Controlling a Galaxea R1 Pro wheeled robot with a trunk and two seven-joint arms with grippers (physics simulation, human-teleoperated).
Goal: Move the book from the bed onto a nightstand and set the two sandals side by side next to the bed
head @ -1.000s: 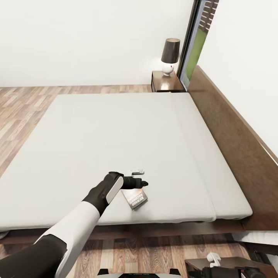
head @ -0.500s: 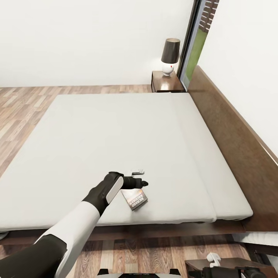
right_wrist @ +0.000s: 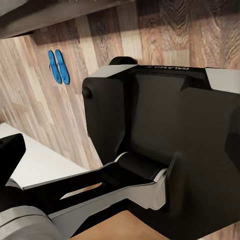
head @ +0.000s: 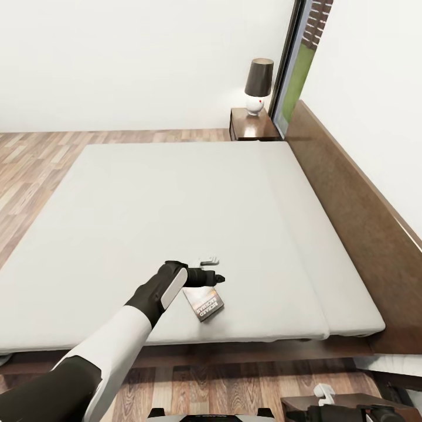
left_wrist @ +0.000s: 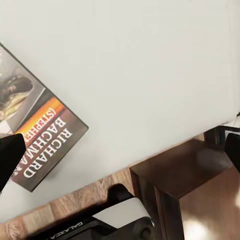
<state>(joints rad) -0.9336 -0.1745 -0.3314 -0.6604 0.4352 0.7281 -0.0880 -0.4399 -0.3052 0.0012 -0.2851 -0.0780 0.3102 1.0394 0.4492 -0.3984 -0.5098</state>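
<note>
White walls and plank floor surround the bed. Left hand hovers wide over the book, which lies near the mattress's front edge, evidently lined up for pickup. Right hand's state: cannot tell. Sandals lie paired on the floor.

left gripper hides part of the book; its jaws unclear.

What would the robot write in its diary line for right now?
left end effector: open over book | book: flat on bed, near edge | sandals: side by side on floor | nightstand: holds lamp
</note>
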